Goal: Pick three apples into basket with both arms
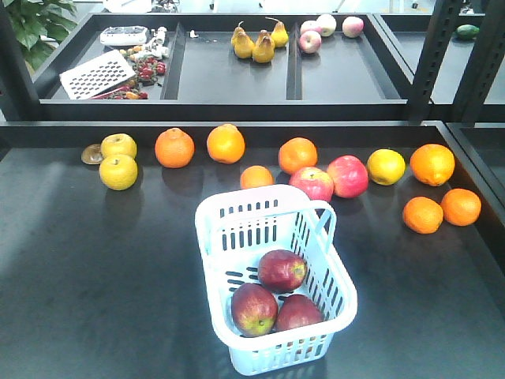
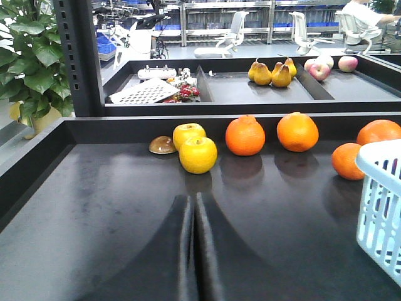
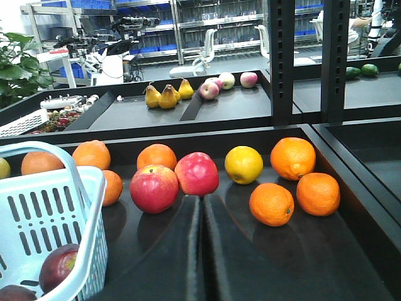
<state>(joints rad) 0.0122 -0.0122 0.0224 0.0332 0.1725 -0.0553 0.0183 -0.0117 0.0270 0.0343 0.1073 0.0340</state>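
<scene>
Front view: the pale blue-white slotted plastic basket [image 1: 272, 276] lies on the black table [image 1: 95, 268], its long axis running from far-left to near-right. It holds 3 dark maroon-red apples [image 1: 282, 270], touching one another. Behind the basket sit 2 pinkish-red apples [image 1: 347, 175].

Left wrist view: left gripper [image 2: 195, 251] clenched, holding nothing.

Right wrist view: right gripper [image 3: 202, 251] likewise clenched, holding nothing.

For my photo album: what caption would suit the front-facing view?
Three dark red apples lie in the pale basket on a black table, oranges lined up behind.
</scene>
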